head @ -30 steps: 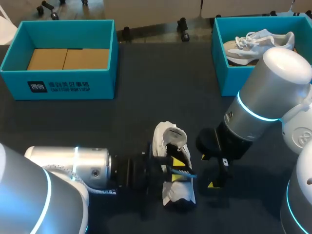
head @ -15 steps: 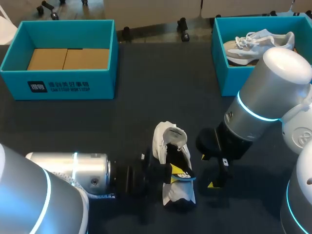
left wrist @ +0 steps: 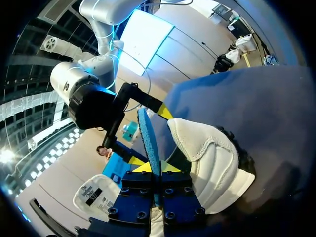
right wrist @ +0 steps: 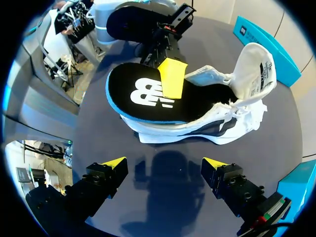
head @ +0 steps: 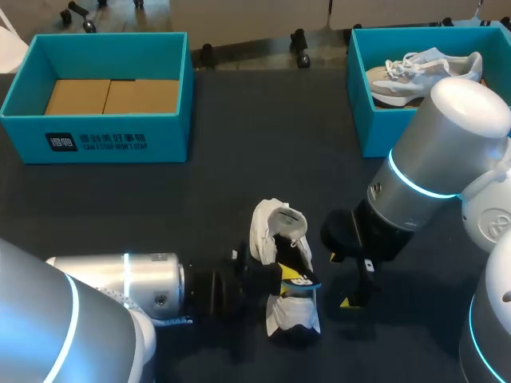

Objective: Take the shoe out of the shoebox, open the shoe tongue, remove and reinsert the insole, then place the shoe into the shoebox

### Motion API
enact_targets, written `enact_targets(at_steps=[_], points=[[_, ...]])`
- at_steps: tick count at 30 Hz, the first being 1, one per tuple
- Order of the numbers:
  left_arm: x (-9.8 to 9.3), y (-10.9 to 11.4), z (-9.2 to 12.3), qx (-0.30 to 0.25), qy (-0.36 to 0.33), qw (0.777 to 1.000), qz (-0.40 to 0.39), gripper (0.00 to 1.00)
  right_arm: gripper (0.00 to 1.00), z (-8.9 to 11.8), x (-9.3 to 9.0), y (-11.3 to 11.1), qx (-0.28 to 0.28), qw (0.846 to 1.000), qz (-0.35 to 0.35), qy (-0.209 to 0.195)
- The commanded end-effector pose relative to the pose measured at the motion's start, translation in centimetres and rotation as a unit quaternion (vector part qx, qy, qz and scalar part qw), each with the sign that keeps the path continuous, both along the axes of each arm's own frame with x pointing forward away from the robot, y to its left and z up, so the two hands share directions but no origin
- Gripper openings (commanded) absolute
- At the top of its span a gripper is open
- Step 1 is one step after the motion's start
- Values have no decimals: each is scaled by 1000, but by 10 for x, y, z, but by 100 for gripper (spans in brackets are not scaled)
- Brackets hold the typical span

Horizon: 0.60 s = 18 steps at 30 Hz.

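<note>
**Insole gripped over the open shoe at mid-table**

The shoe (head: 265, 231) lay on the table (head: 239, 183) between my arms, its length running away from me. My left gripper (left wrist: 154, 170) pinched the insole (right wrist: 143, 96) edge-on, lengthwise above the shoe's opening. My right gripper (right wrist: 165, 164) stood wide open and empty just beside the shoe. I judged the left arm better placed to reinsert.

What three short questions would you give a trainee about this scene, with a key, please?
1. True or false: the right gripper is shut on the shoe.
2. The left gripper holds: A the insole; B a lace; C a box lid.
3. Fill in: in the head view, the other shoe lies in the shoebox on the robot's ___ side.
Key: 1 false; 2 A; 3 right.
</note>
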<state>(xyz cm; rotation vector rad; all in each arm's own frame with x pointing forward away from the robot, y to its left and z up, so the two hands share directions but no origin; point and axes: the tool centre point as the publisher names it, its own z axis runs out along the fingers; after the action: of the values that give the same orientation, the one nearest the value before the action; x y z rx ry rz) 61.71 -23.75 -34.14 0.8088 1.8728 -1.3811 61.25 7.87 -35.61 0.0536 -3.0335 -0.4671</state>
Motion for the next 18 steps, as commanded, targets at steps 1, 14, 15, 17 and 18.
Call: enact_targets(at_steps=[1,14,15,17,18], points=[[1,-3,0,5,3,1000,1,0,100,-1,0,0,0,1000,0,0],[-20,3,22,-24,6,999,-28,27,100,-1,0,0,0,1000,0,0],[-22,3,24,-27,8,999,-31,25,100,-1,0,0,0,1000,0,0],[-26,3,27,-28,4,999,-35,22,100,-1,0,0,0,1000,0,0],[-27,3,27,-29,4,999,-38,20,100,-1,0,0,0,1000,0,0]])
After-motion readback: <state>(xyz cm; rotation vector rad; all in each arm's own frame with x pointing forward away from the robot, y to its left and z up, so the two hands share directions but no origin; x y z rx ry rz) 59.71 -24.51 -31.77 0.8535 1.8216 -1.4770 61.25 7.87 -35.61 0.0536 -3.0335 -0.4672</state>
